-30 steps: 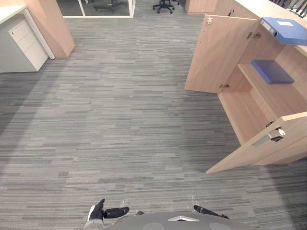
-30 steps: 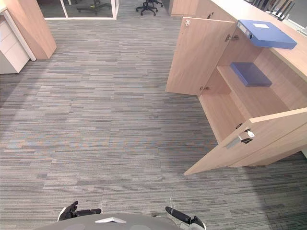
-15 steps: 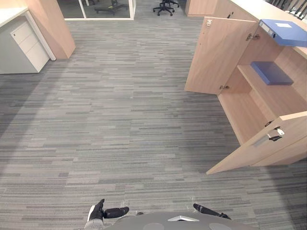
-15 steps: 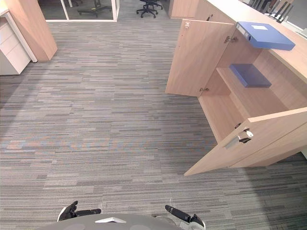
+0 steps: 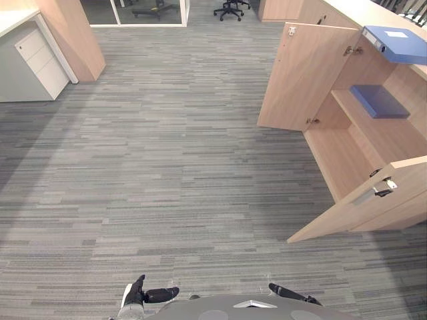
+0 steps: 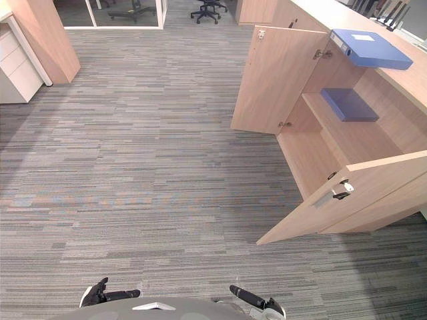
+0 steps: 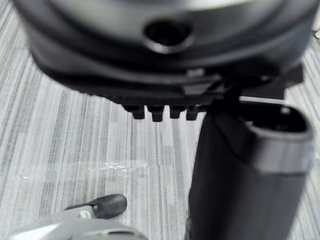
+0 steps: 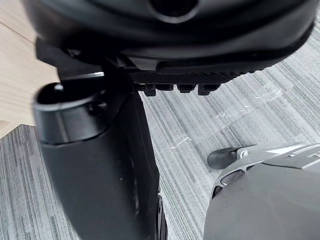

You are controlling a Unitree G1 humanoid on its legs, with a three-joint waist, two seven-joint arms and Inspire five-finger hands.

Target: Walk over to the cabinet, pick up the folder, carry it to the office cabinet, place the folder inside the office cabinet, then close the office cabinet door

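Both hands hang empty over the grey carpet (image 6: 147, 153): the left hand (image 7: 245, 170) and the right hand (image 8: 100, 165) each show a straight thumb and relaxed fingers with nothing in them. At the right the office cabinet (image 6: 347, 143) stands with both doors open. One blue folder (image 6: 371, 48) lies on its top, and a second folder (image 6: 349, 104) lies on the shelf inside.
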